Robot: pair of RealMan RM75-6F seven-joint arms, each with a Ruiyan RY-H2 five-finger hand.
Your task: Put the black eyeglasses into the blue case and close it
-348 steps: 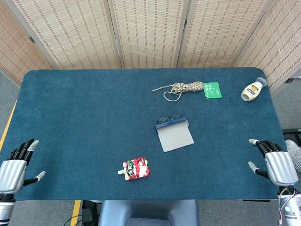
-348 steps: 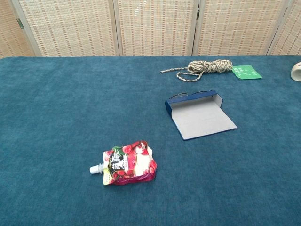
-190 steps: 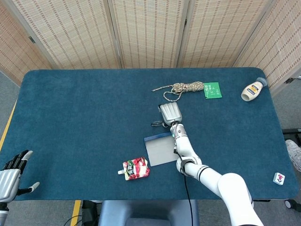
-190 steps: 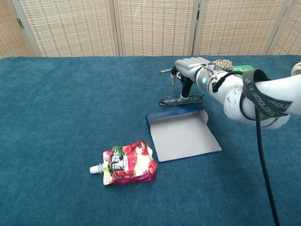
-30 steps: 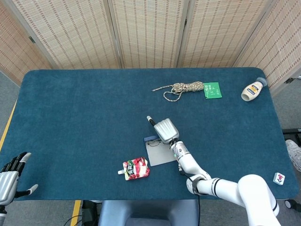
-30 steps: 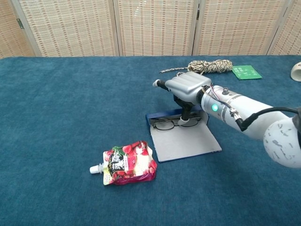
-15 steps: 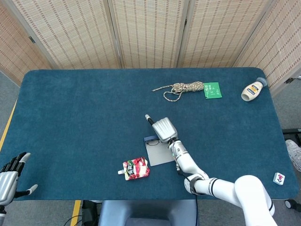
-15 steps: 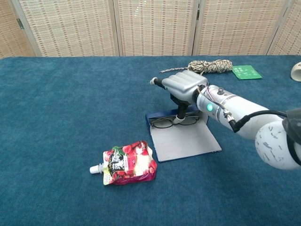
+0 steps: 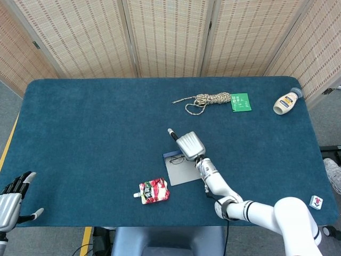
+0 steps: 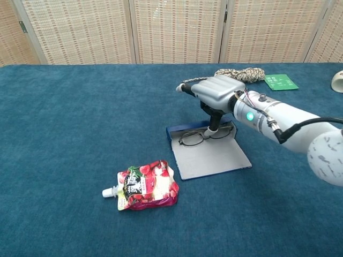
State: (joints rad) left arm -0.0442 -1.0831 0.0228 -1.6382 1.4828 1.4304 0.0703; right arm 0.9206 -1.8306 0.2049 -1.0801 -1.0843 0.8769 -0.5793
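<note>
Black eyeglasses (image 10: 202, 136) lie folded along the far edge of the open blue case (image 10: 214, 155).

- No word, number or brand can be read anywhere in either view.
- The green card (image 9: 241, 102) near the far edge of the table (image 9: 80, 128), toward its far right corner, carries white printing, too small to make out.
- The pale bottle (image 9: 285, 102) at the far right corner bears a dark label patch with a yellow mark; its lettering is blurred.
- The red pouch (image 10: 146, 184) near the front edge shows a fruit picture and a dark panel with light characters, none legible.
- The small white tile (image 9: 316, 201) at the front right corner bears a red mark, too small to read.
</note>
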